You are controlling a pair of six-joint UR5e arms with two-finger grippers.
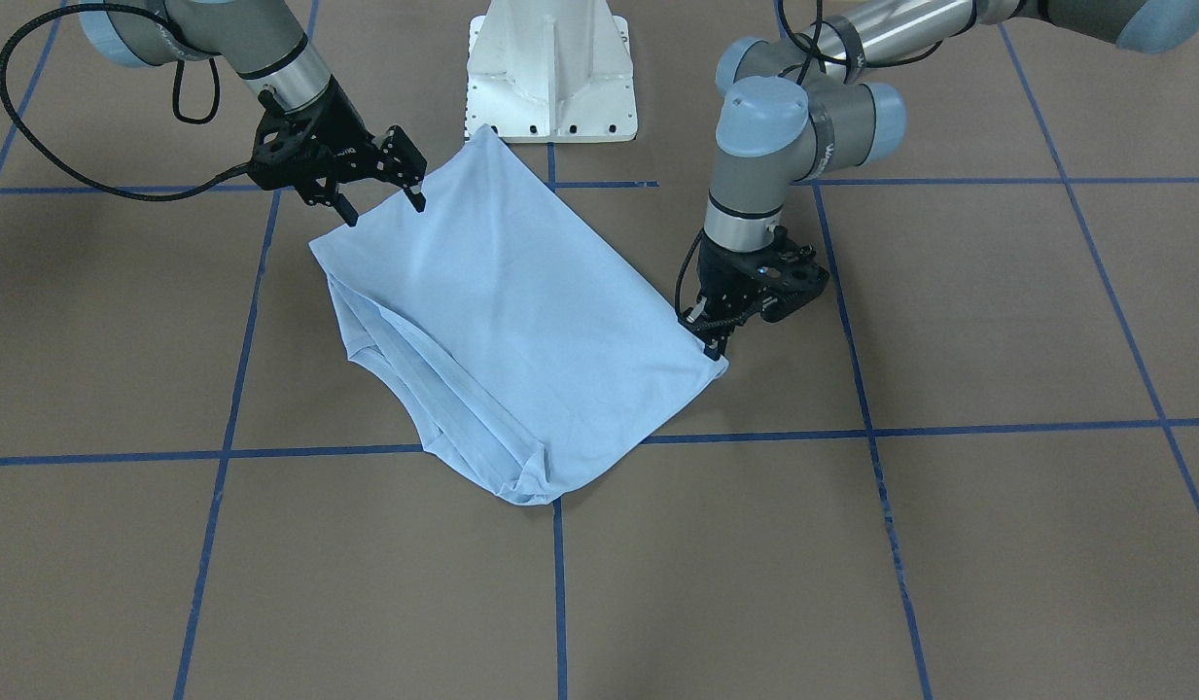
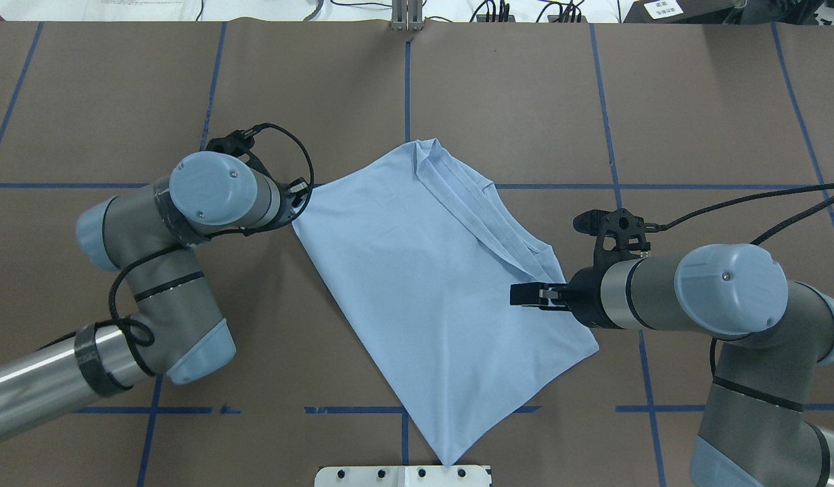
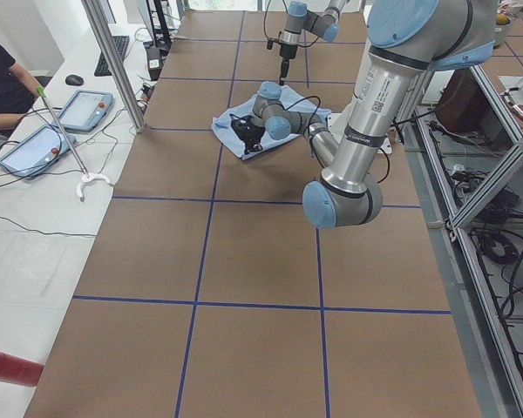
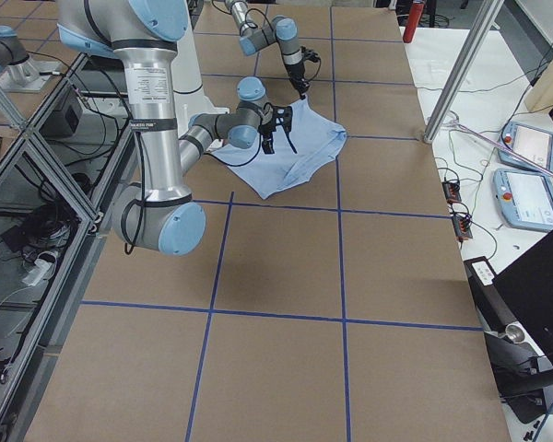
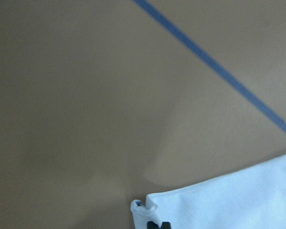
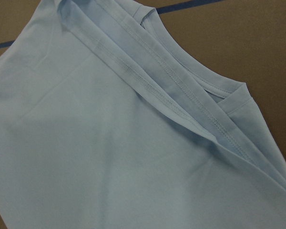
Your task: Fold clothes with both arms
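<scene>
Left arm (image 1: 764,146) reached out from the white pedestal base (image 1: 550,73) on the robot's left, with the last link upright and the wrist pointing straight down. Left gripper (image 1: 716,345) was low at the table (image 1: 949,544), at the corner of the T-shirt (image 1: 521,311) farthest from the base on that side. Its jaws were narrow. In the left wrist view the corner curled up against a black fingertip (image 5: 158,224), so it looked pinched on that corner. Right arm (image 1: 259,49) came in on the base's other side, wrist tilted down and inward toward the shirt. Right gripper (image 1: 383,204) hung above the shirt's edge, closer to the base than the left gripper. Its jaws were spread wide and held nothing, and the fingertips looked clear of the fabric. The light blue T-shirt lay folded and flat on the brown table directly in front of the base, turned diagonally. One corner reached the base's front edge. Its stitched edges were stacked in layers along the side facing away from the base, toward the right gripper's side. The chest print was not visible. Blue tape lines (image 1: 560,583) crossed the table under the shirt.
</scene>
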